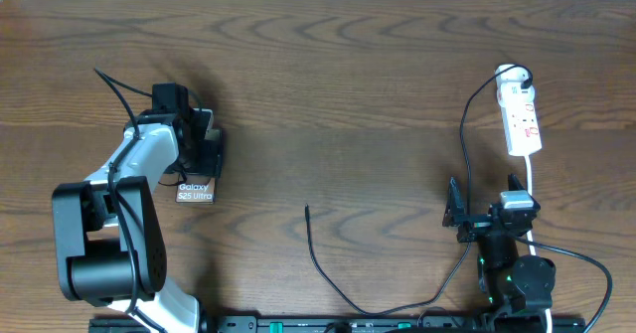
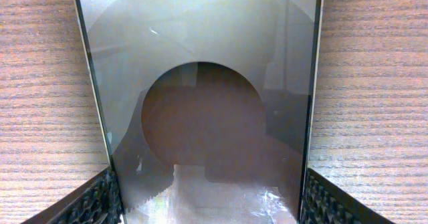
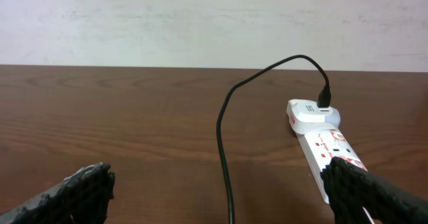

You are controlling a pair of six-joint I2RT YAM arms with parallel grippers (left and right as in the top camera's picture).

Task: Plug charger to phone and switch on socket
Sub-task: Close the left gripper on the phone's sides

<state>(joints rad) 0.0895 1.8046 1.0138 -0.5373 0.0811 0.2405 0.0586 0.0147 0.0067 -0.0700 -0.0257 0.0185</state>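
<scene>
On the counter's [image 1: 348, 94] left, the left gripper [image 1: 207, 144] clasps the phone [image 1: 195, 191] by its long edges, while the charger's [image 1: 307, 214] loose tip lies mid-counter, well apart, and the right gripper [image 3: 217, 177] hangs spread and empty near the socket [image 1: 522, 119], so plugging and switching both seem undone.
</scene>
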